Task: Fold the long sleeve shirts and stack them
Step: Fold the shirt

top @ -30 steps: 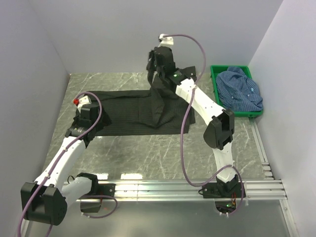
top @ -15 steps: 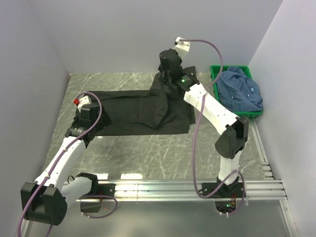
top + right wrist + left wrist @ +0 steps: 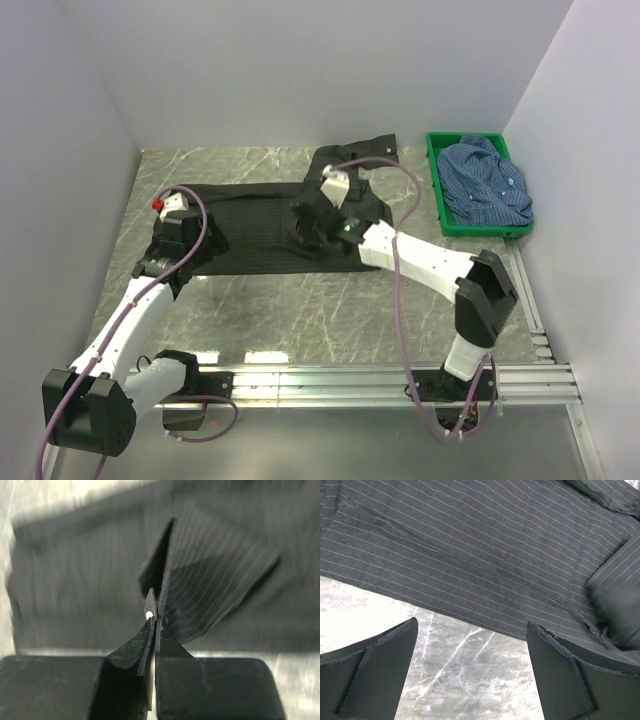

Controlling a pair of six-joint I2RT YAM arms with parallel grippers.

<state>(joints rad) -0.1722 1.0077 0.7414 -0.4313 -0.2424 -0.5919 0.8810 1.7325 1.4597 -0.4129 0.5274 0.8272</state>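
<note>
The black long sleeve shirt (image 3: 250,225) lies spread across the middle of the table, with a loose part (image 3: 372,150) trailing toward the back wall. My right gripper (image 3: 303,228) hangs over its middle, shut on a raised fold of the striped cloth (image 3: 210,575); in the right wrist view the gripper (image 3: 156,617) pinches that fold between its tips. My left gripper (image 3: 185,250) sits at the shirt's left end. In the left wrist view this gripper (image 3: 471,625) is open over bare marble, just short of the hem (image 3: 470,545). The blue long sleeve shirt (image 3: 487,180) lies crumpled in the crate.
The green crate (image 3: 437,185) stands at the back right against the side wall. Walls close in the left, back and right sides. A metal rail (image 3: 400,385) runs along the near edge by the arm bases.
My right arm swung from the back wall forward, carrying the held cloth over the middle of the black shirt. The left arm has not moved.
</note>
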